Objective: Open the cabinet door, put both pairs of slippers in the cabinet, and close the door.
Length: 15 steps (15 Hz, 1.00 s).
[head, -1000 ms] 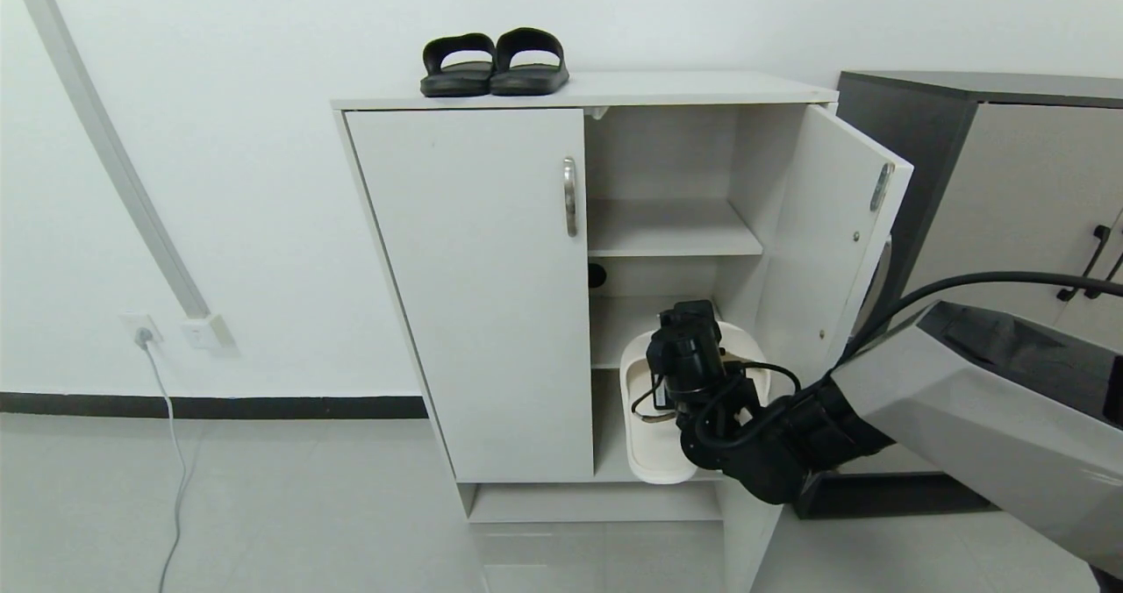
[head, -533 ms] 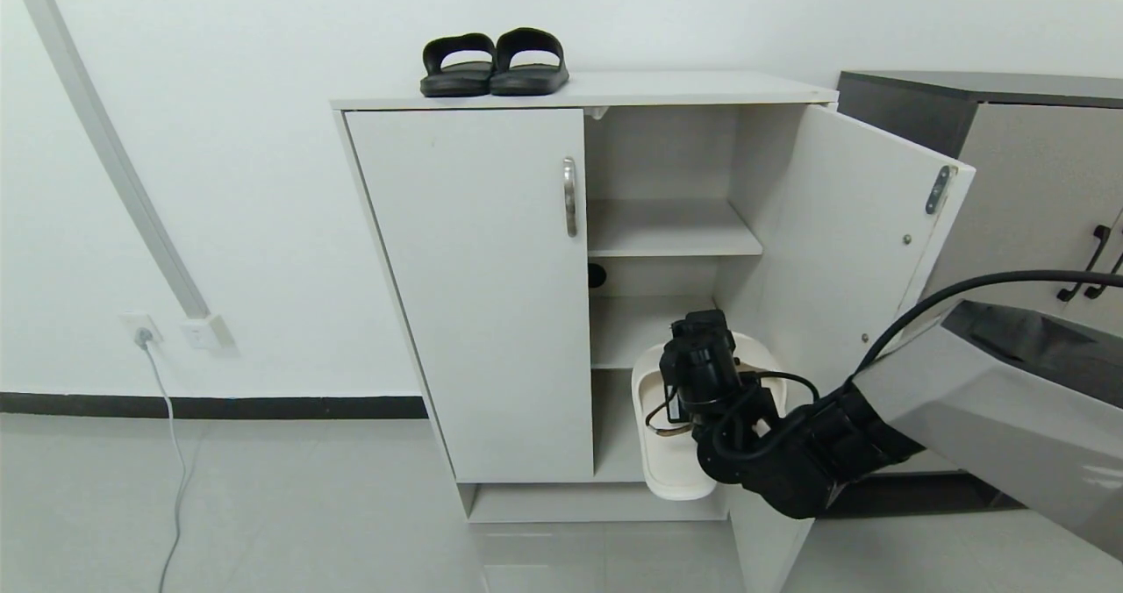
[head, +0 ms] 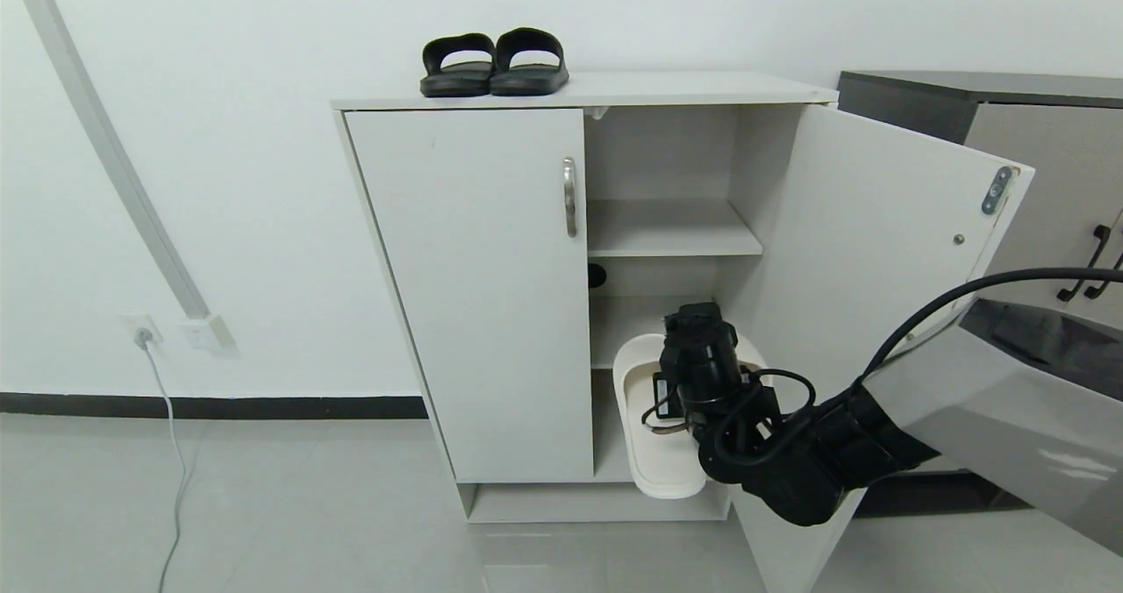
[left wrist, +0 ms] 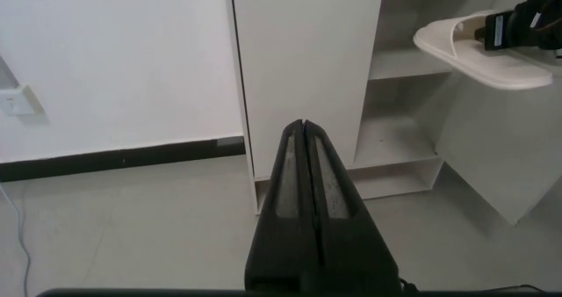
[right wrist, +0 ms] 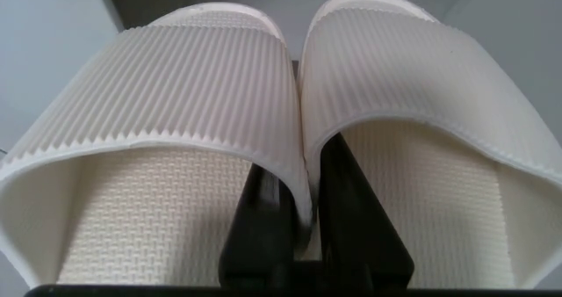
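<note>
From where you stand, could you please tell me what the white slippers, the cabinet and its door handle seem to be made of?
White slippers: likely moulded foam or soft rubber, matte; ribbed straps and pebbled footbeds.
Cabinet: probably laminated board, smooth satin white; flat panels, square edges.
Door handle: seemingly metal, silvery with a bright glint.

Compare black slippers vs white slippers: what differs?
Place: the black slippers rest on top of the cabinet; the white slippers hang in the air at its open right half.
Grip: the black slippers are untouched; the right gripper pinches the white slippers' inner straps.
Shared: both pairs sit side by side.
</note>
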Motion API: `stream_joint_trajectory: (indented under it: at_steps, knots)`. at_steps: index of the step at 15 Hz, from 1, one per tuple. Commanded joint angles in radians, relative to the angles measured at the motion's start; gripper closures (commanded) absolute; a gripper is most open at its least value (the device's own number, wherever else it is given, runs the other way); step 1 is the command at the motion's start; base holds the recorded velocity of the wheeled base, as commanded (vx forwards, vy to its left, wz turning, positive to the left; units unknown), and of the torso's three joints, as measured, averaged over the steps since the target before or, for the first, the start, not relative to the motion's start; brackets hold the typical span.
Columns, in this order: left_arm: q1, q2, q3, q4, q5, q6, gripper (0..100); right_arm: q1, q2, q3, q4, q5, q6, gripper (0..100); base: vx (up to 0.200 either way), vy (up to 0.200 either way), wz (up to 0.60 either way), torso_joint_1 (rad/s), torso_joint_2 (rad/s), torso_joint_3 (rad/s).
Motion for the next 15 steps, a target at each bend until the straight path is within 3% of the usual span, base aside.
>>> stream_joint_trajectory:
  at_steps: [1, 15]
  knots:
    - [0.0, 0.002, 0.0, 0.001, 0.0, 0.0, 100, -0.004, 0.002, 0.015, 0.001, -0.002, 0.001, 100, 0.0, 0.0, 0.0, 0.0, 0.0, 0.0]
    - [0.0, 0.002, 0.0, 0.0, 0.0, 0.0, 100, -0.109, -0.021, 0.103, -0.016, -0.002, 0.001, 100, 0.0, 0.0, 0.0, 0.0, 0.0, 0.0]
